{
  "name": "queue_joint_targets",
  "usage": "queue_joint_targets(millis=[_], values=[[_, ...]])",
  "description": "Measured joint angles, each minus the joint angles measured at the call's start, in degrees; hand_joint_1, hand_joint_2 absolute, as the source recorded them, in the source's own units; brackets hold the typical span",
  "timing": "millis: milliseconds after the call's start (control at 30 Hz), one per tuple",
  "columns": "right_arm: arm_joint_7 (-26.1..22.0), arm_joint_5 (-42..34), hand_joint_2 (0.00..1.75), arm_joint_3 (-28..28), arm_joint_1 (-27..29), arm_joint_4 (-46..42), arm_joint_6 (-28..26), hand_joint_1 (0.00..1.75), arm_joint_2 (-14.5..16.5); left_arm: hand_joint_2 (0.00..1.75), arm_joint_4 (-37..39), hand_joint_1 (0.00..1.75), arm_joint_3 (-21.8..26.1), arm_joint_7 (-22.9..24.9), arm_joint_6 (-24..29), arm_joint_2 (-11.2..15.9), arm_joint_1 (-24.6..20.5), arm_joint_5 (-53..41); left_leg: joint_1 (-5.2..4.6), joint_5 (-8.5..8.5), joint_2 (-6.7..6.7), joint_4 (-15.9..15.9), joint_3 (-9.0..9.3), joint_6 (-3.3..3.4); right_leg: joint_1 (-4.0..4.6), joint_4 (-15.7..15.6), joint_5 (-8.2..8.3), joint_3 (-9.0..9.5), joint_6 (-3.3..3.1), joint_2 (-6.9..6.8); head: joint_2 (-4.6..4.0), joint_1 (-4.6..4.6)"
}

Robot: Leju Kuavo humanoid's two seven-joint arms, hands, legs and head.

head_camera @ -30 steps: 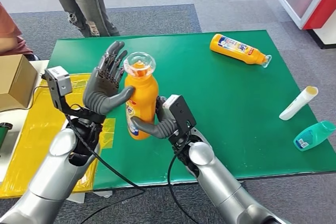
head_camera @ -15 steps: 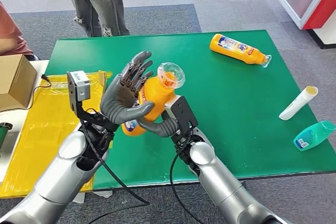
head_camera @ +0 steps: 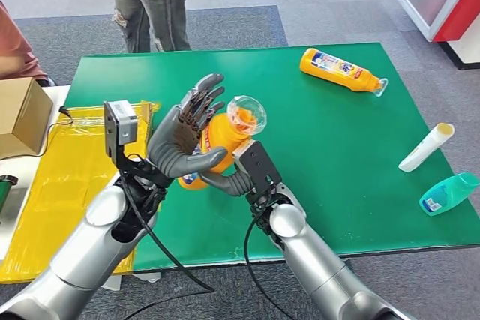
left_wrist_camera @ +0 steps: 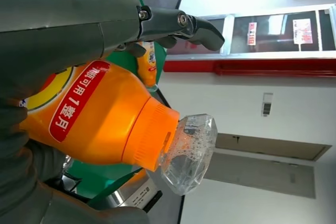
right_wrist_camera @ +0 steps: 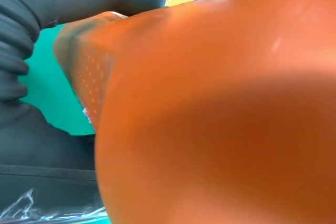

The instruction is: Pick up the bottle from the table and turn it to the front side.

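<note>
Gripping the orange bottle (tilted, clear cap toward 2 o'clock) above the green table, the right hand must next rotate it label-forward while the left hand, fingers spread, steadies it.

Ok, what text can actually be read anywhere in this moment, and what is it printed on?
"1整月": red banner on the label of the held orange plastic bottle, left wrist view.
Label on the lying orange bottle at the table's far side: too small to read.
Label on the teal bottle: too small.
Red-and-white signs on the wall: blurred.
</note>
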Motion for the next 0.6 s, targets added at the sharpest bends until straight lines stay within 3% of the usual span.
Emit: queue_joint_targets(millis=[600], values=[[0.2,4.7,1.75,-0.5,-0.1,-0.9,-4.1,1.75,-0.3,1.75,-0.7,0.00,-0.2,-2.8,4.8,0.6,1.3,-10.7,0.00,0.00,0.00,0.0,0.00,0.00,0.00,0.0,0.00,0.00,0.00,0.00,0.00,0.00]])
